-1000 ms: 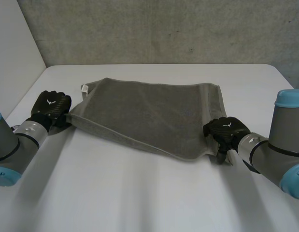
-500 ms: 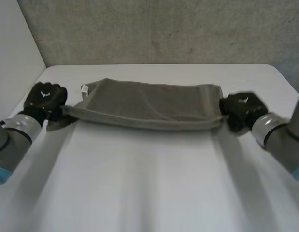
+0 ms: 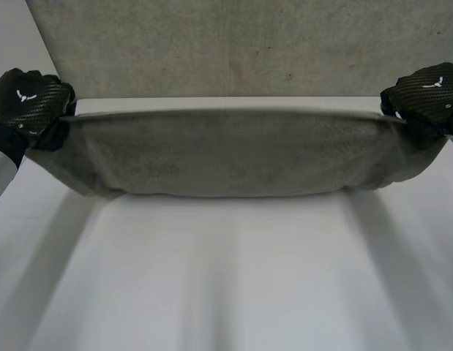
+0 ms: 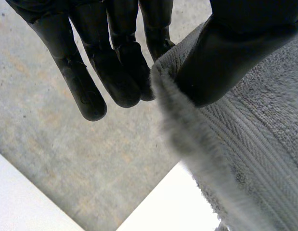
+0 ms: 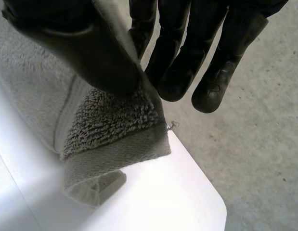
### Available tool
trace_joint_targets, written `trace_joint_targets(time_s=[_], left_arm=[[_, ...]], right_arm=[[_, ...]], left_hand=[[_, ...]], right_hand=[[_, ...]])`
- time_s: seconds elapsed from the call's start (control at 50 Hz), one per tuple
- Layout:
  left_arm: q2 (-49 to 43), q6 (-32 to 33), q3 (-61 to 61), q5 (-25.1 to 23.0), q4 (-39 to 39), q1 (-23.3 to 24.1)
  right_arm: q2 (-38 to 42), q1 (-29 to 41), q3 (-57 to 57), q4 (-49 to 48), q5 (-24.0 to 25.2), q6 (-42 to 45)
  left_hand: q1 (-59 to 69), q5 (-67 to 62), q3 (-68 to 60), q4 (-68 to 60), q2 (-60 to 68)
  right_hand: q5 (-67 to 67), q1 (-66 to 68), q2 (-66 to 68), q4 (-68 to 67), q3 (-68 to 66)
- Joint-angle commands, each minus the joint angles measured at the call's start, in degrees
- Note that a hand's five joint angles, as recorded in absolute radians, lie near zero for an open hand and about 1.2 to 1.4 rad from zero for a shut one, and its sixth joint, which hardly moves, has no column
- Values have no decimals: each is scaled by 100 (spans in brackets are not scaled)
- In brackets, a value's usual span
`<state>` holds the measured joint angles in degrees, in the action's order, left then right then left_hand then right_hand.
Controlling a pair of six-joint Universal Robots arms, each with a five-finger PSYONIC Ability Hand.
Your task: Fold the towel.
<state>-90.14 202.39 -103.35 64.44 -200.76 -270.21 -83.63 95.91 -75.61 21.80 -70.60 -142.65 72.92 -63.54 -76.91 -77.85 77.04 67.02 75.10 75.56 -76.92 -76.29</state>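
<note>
The grey towel (image 3: 226, 157) is lifted and stretched wide between both hands above the white table (image 3: 226, 278), its lower part sagging toward the tabletop. My left hand (image 3: 28, 99) holds the towel's left end; in the left wrist view the thumb (image 4: 226, 57) pinches the towel's edge (image 4: 245, 144) against the fingers (image 4: 115, 62). My right hand (image 3: 427, 91) holds the right end; in the right wrist view its thumb (image 5: 86, 53) presses the towel corner (image 5: 110, 130) against the fingers (image 5: 187, 57).
A grey wall (image 3: 226, 44) stands behind the table. A white panel (image 3: 10, 44) rises at the left. The table's right far corner (image 5: 206, 202) lies just below the right hand.
Both hands have risen and moved apart, lifting the near edge of the towel off the table and stretching it taut. The right hand closed on its corner.
</note>
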Motion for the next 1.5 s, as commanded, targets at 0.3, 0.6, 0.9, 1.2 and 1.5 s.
trace_joint_targets(time_s=[0.3,0.6,0.9,1.2,1.5], left_arm=[[-2559,81,1342,-186,-332,240],[-4220,81,3073,-107,-306,451],[-5443,757,4411,-124,-341,635],[-5532,819,4446,-107,-306,759],[-3768,407,3613,139,-69,759]], right_arm=[[1954,296,564,-667,-392,-166],[3387,525,1592,-1256,-841,-299],[4267,824,2323,-2136,-1202,-272],[4909,912,3008,-2118,-1281,-176],[3514,921,2921,-2066,-1272,-263]], left_hand=[[708,-646,-309,-215,296],[708,-646,-309,-215,296],[708,-646,-309,-215,296],[-4016,4078,4416,4510,-4428],[-4858,4920,5257,5351,-5270]], right_hand=[[298,490,444,-308,-371],[298,490,444,-308,-371],[298,490,444,-308,-371],[-3978,-3786,-3832,3968,3905],[-6702,-6510,-6556,6692,6629]])
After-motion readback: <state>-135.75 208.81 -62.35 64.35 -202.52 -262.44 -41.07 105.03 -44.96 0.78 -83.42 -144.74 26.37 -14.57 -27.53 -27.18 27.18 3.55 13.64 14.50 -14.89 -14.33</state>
